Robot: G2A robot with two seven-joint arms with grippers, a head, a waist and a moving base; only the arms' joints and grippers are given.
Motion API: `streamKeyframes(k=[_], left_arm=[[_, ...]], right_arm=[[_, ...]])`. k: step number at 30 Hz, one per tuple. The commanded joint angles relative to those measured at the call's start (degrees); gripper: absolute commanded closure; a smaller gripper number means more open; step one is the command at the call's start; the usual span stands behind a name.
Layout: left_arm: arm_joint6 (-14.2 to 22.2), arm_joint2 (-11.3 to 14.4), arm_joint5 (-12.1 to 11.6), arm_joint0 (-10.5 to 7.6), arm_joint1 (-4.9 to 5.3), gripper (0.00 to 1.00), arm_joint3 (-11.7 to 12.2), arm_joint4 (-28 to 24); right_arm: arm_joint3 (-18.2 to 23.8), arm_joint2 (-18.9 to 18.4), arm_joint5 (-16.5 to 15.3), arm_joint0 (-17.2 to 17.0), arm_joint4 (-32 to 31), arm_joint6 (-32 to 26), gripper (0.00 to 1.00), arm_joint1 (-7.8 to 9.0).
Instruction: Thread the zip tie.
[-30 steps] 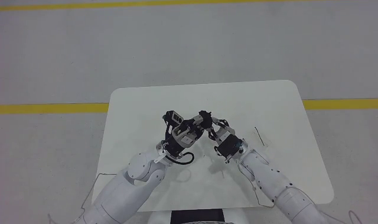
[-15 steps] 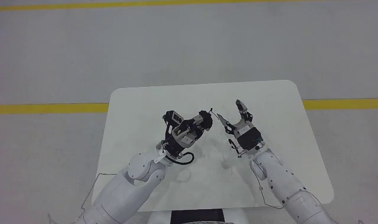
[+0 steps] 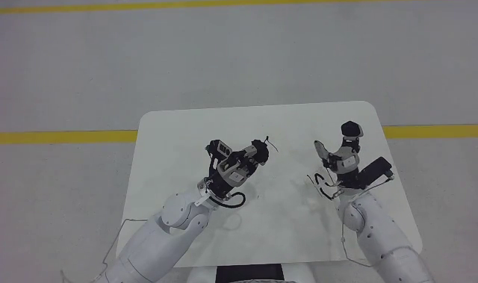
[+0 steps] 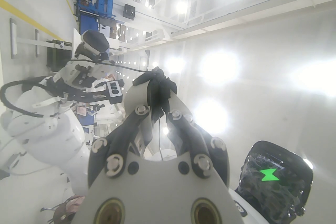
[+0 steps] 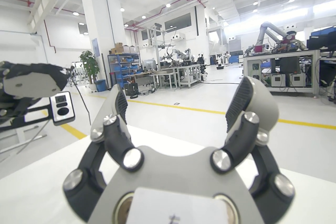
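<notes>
A thin black zip tie (image 3: 266, 142) sticks out of my left gripper (image 3: 260, 151), which is shut on it above the middle of the white table (image 3: 187, 141). In the left wrist view the zip tie (image 4: 126, 67) is pinched between the closed fingertips of the left gripper (image 4: 157, 83), with its tail pointing away toward the other arm. My right gripper (image 3: 336, 142) hangs open and holds nothing, well off to the right of the left one. In the right wrist view the right gripper (image 5: 181, 104) has its ribbed pads spread wide, and the zip tie (image 5: 80, 96) dangles from the left gripper (image 5: 31, 83).
The table's rounded far edge lies beyond both grippers, with bare white surface on the left side (image 3: 160, 193). Grey floor with yellow lines (image 3: 67, 137) surrounds the table.
The right gripper was up against the left gripper a second ago. It has since opened and swung away to the right. The left gripper kept still with the zip tie.
</notes>
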State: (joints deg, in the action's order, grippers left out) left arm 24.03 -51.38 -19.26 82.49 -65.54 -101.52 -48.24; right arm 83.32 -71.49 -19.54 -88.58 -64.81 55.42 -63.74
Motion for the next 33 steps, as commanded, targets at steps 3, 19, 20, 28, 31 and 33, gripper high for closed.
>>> streamKeyframes(k=[3,19,20,28,31,33], left_arm=[[0.0,0.0,0.0,0.0,0.0,1.0,0.0,0.0],[3.2,-0.79,-0.22,1.07,-0.27,1.0,-1.39,-6.22],[6.15,-1.19,-0.22,1.5,-0.39,1.0,-1.57,-10.97],[21.02,-3.05,3.64,1.73,-0.34,1.0,1.03,-21.88],[21.02,-3.05,3.64,1.73,-0.34,1.0,1.03,-21.88],[21.02,-3.05,3.64,1.73,-0.34,1.0,1.03,-21.88]], right_arm=[[2.39,1.99,0.06,-0.5,5.37,0.85,0.0,1.27],[2.38,2.3,0.06,-0.52,6.2,0.91,0.0,1.69],[2.38,2.3,0.06,-0.52,6.2,0.91,0.0,1.69],[2.38,2.3,0.06,-0.52,6.2,0.91,0.0,1.69],[2.38,2.3,0.06,-0.52,6.2,0.91,0.0,1.69],[2.38,2.3,0.06,-0.52,6.2,0.91,0.0,1.69]])
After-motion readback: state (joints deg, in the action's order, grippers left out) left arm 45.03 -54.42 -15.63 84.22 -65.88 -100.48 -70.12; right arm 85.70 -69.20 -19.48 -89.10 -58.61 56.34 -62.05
